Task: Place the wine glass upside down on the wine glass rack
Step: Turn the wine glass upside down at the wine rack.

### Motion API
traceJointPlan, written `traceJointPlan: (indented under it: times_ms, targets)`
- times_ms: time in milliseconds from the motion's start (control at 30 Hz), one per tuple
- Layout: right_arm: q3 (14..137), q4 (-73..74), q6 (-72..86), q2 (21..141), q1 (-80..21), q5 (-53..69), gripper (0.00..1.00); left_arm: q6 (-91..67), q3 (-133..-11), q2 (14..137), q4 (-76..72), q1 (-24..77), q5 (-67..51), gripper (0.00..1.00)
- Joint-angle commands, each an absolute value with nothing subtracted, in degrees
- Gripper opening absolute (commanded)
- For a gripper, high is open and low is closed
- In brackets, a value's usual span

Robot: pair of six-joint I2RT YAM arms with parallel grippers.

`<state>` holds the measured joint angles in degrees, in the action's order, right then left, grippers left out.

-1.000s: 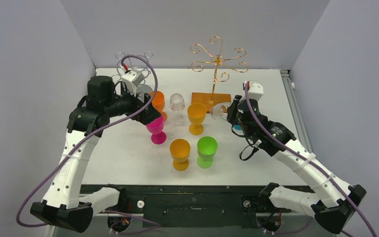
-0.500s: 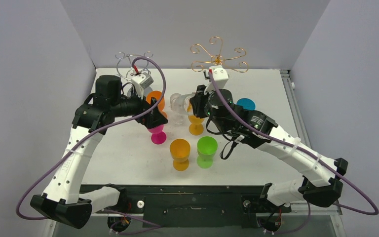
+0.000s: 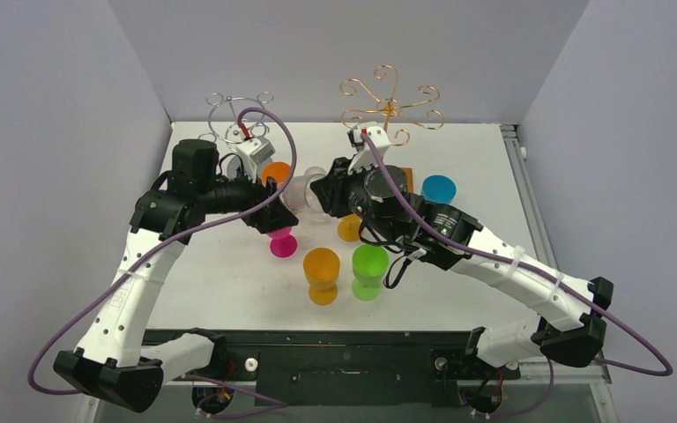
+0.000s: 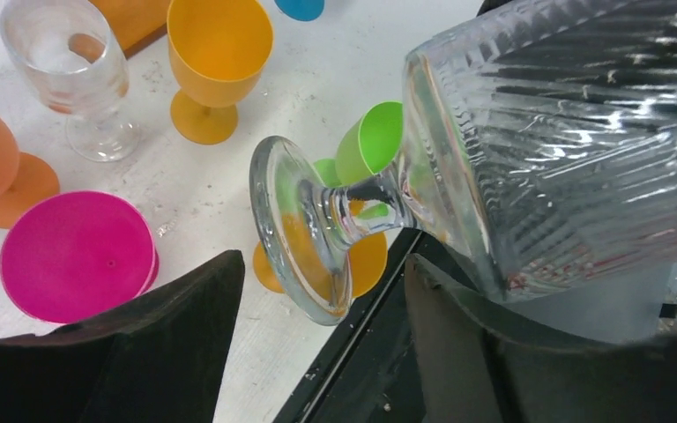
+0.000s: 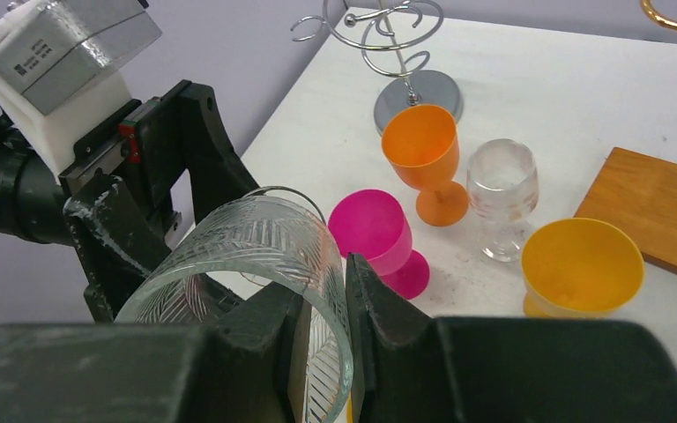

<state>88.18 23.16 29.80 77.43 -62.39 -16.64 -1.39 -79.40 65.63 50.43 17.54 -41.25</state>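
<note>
While the right gripper (image 5: 324,295) pinches the wine glass (image 5: 229,256) by its rim, the left gripper (image 4: 322,269) stands wide astride its foot; glass sideways.

Setting: a robotics laboratory test cell. Indicators: a white table (image 3: 220,291) closed in at the back and on both sides by plain grey panels (image 3: 317,53); two white-and-black arms, the left arm (image 3: 132,282) and the right arm (image 3: 529,282), bolted to a black mounting rail (image 3: 344,352) at the near edge; a purple cable (image 3: 291,141) looping loose off each arm; staged props on the table, namely coloured plastic goblets (image 3: 369,264), a gold wire rack (image 3: 388,106) and a silver wire rack (image 3: 238,110).
</note>
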Motion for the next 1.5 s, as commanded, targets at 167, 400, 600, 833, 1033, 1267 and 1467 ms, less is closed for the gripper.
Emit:
traceJointPlan:
  times_ms: [167,400,600,833,1033,1267,1467]
  targets:
    - [85.77,12.58,34.86,74.24,-62.75,-9.81,0.00,-1.65,-81.43,64.40,48.69,16.29,-45.74,0.33]
    - [85.51,12.46,34.92,75.13,-62.93,-7.70,0.00,2.60,-81.40,63.96,49.96,16.17,-44.48,0.00]
    - [82.65,13.05,35.18,73.58,-62.93,-4.91,0.25,11.18,-78.95,61.94,53.69,16.20,-37.47,0.00]
    - [80.44,15.35,35.75,72.78,-61.83,-0.46,0.49,21.51,-73.68,55.61,52.70,16.26,-28.87,0.00]
    - [79.11,14.03,38.05,72.48,-58.44,7.21,0.58,30.40,-73.49,52.87,50.99,16.26,-24.77,0.00]
    - [78.59,14.24,38.42,70.13,-53.36,16.26,0.67,38.73,-73.68,50.69,48.39,16.36,-21.78,0.00]
    - [85.74,18.84,34.10,73.29,-54.87,19.56,0.74,49.99,-72.50,46.70,43.47,16.70,-24.52,0.00]
